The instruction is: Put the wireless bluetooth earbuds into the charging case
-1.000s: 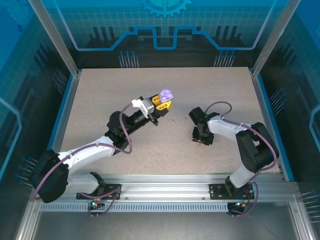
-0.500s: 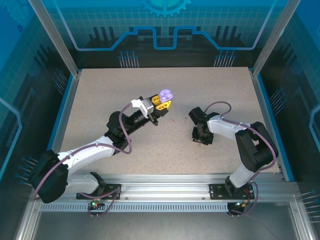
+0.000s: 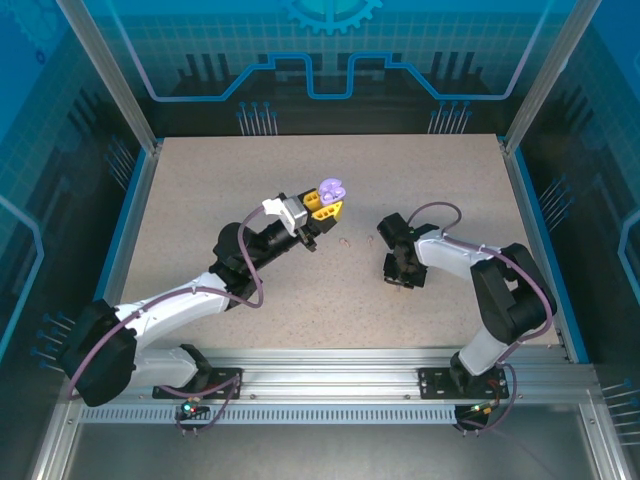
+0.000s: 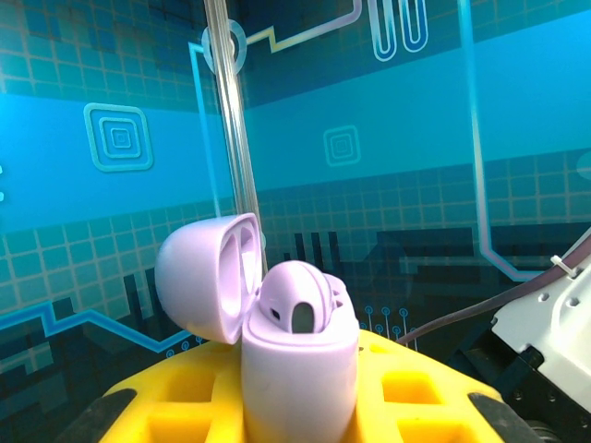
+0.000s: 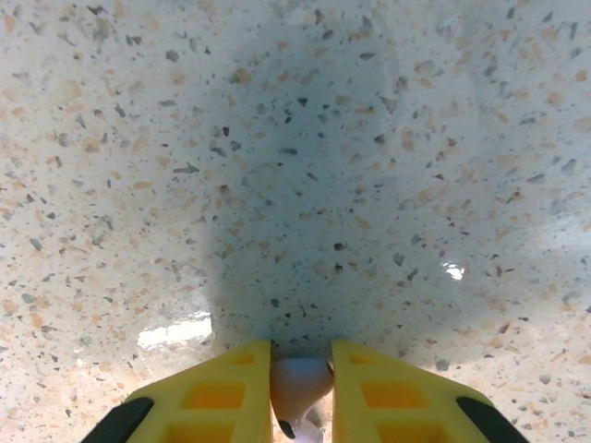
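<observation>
At the right side of the surface [image 3: 200,180], the right claw [image 3: 400,277] points down at the tabletop. The right wrist view shows its two yellow fingers [image 5: 212,397] clenched on a pale earbud [image 5: 300,380], with contact on both sides. The bud's lower part is hidden between the fingers, so its long axis cannot be determined.

The left claw [image 3: 322,205] is clenched on the purple charging case [image 4: 297,369] and holds it clear of the surface. The case stands upright between the fingers with its lid [image 4: 199,277] swung open to one side. A rounded purple form with a dark oval sits in the mouth of the case. This is judged to be an earbud already seated.

Governing relation: the case lies to the left of the right claw and farther from the arm bases, well apart from it and higher. The right arm carries the bud, so the coming move is judged to be a lift followed by travel leftward to the open mouth.

Change from one second ago: the right claw has narrowed onto the bud without shifting. The left arm and the case are unchanged.
</observation>
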{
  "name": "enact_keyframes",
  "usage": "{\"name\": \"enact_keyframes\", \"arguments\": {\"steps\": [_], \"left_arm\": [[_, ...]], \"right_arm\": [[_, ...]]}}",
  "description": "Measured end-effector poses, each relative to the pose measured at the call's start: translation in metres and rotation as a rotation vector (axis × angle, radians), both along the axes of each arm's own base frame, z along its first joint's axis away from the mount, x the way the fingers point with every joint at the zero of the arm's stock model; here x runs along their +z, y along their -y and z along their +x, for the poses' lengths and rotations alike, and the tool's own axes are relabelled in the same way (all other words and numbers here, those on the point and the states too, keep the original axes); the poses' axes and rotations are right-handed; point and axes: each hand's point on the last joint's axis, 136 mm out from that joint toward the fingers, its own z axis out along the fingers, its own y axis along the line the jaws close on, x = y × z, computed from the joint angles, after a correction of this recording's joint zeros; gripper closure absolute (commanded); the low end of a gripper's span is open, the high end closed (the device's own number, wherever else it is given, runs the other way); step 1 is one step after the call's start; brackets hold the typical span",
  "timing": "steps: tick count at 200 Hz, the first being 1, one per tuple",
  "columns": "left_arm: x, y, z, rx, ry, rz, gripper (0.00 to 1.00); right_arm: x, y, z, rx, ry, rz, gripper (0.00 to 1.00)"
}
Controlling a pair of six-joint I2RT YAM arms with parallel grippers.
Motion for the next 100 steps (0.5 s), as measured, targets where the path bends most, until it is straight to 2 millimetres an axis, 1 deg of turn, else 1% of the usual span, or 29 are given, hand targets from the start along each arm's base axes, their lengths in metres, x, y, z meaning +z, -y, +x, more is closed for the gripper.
{"name": "enact_keyframes", "arguments": {"steps": [26,65,84,100], "left_arm": [[0.0,0.0,0.0,0.0,0.0,0.0,1.0],[0.0,0.0,0.0,0.0,0.0,0.0,1.0],[-0.001,0.0,0.0,0.0,-0.003,0.002,1.0],[-0.001,0.001,0.0,-0.001,-0.004,0.004,1.0]], "right_arm": [[0.009,0.002,0.003,0.015,0.042,0.005,0.82],[0.036,-0.001,0.014,0.041,0.148,0.042,0.82],[0.053,-0.003,0.017,0.055,0.203,0.064,0.82],[0.074,-0.004,0.02,0.07,0.27,0.091,0.82]]}}
